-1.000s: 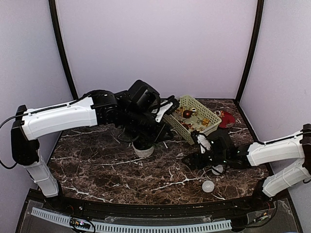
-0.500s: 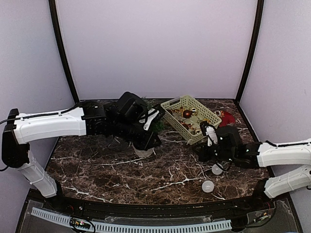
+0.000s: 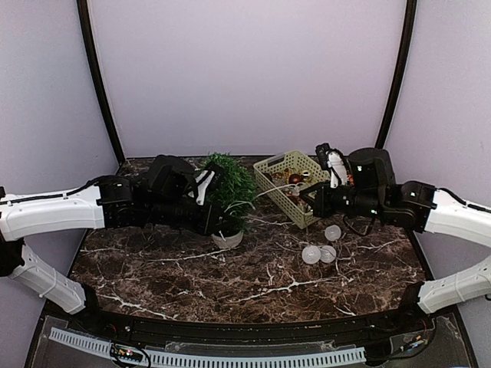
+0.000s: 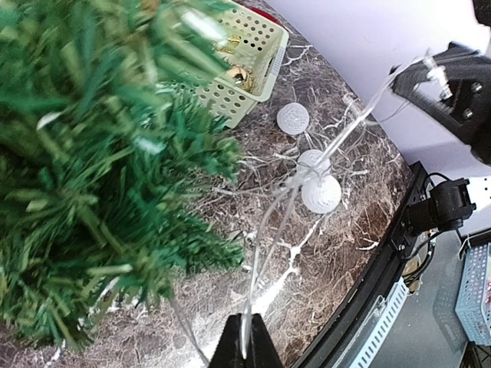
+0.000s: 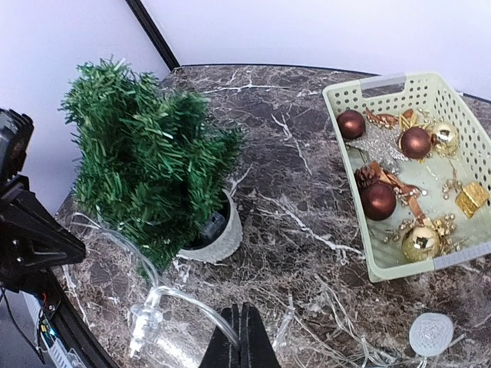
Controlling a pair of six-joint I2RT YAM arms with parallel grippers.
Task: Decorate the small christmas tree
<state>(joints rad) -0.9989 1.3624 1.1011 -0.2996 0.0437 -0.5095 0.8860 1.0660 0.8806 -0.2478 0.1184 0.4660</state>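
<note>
My left gripper (image 4: 242, 341) is held well above the table beside the tree (image 3: 229, 188), on its left in the top view, its fingers pressed together on a clear light string (image 5: 143, 318) that runs out from between them. The tree stands upright in its white pot (image 3: 228, 239) near the middle of the dark marble table (image 3: 192, 284), a little toward the back, with the basket (image 5: 347, 184) just to its right. From my left fingers the string rises across the table toward the right arm, passing over three white balls (image 3: 327, 253) that lie close together on the marble in front of the basket; whether they hang on the string I cannot tell. More thin wire lies loose and tangled on the table around them. The basket sits at the back right, angled, and holds red baubles (image 5: 378, 201), gold baubles (image 5: 420, 243) and other small gold trinkets. My right gripper (image 5: 240, 333) hovers above the table at the basket's near side, fingers closed on the other stretch of the same string, and a small clear bulb dangles just past them toward the pot.
</note>
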